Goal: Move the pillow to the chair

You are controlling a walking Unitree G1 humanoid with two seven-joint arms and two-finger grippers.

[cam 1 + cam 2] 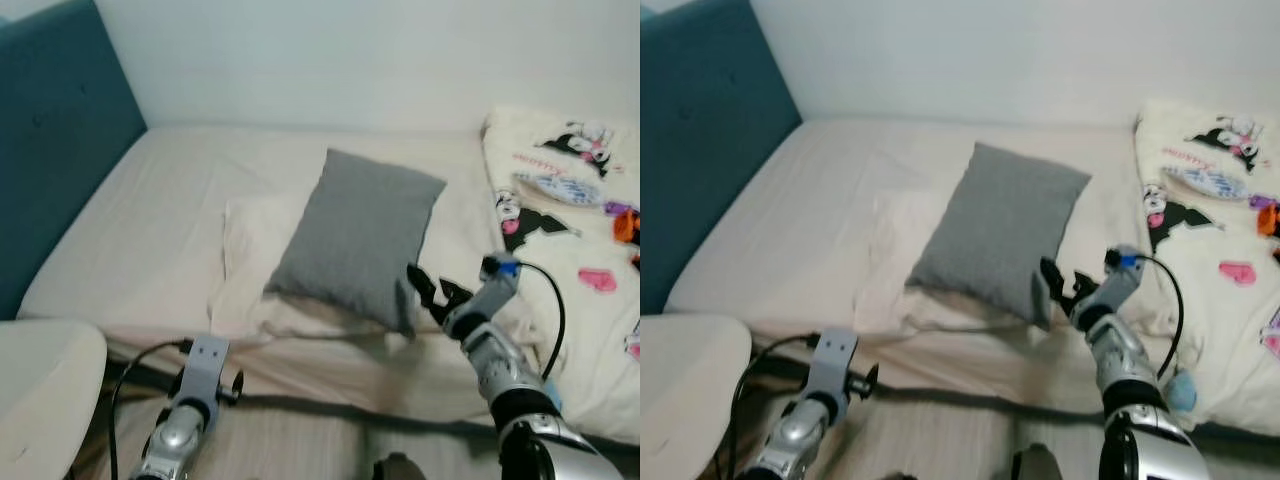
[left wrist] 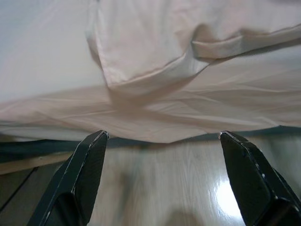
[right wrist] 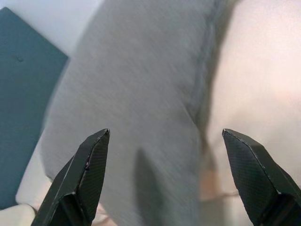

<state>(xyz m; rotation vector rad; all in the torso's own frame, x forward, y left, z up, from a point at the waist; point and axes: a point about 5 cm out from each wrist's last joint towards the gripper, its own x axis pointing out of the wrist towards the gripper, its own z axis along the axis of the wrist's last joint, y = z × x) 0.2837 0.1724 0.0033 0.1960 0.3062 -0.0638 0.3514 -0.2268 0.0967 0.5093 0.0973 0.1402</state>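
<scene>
Nearest, below the bed's front edge, one gripper works over a strip of pale wood floor (image 2: 160, 188). The left gripper (image 2: 160, 141) hangs low off the bed (image 1: 170, 230), its two fingers spread wide apart with nothing between them, pointed at the hanging fold of the cream sheet where it meets the floor. One black cable (image 1: 130, 370) loops from that wrist. To the left of the bed's near corner sits one pale rounded seat, the chair (image 1: 40, 390), just beside the bed frame.

The right gripper (image 1: 428, 290) is raised to the bed's front edge, fingers also spread wide, holding nothing; its tips sit right at the near right corner of the pillow (image 1: 360, 235), though touching or just short I cannot tell. From the right wrist the grey cloth lies between the two open fingers.

There are two pillows on the bed: the one grey pillow lies tilted on top of one flat cream pillow (image 1: 245, 260), near the bed's front edge, roughly mid-bed. Bare sheet spreads left of it and behind it.

Right of the pillow, one cream blanket (image 1: 570, 230) with cartoon prints covers that end of the bed. At the bed's left end stands one teal headboard (image 1: 60, 130); behind the bed, a plain white wall (image 1: 350, 50).
</scene>
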